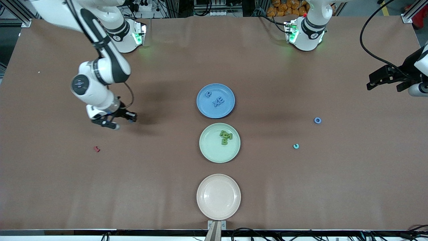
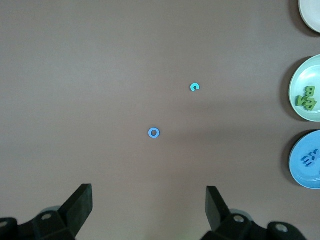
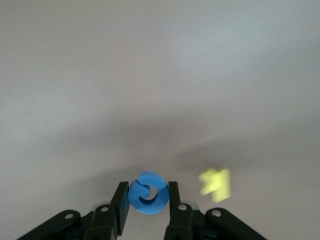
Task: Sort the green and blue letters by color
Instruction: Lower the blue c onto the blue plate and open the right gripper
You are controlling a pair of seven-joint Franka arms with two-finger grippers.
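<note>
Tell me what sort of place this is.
Most likely a robotics lab or test cell. Two white arms are bolted to a table covered in brown paper, metal framing and cables line its edges, and three plates, blue, green and cream, are set out for a sorting exercise.

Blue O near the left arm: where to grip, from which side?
Blue O lies flat and alone on the table, so probably come straight down with the open left gripper, fingers across the ring's outer rim. Round shape means any finger angle should work.
</note>
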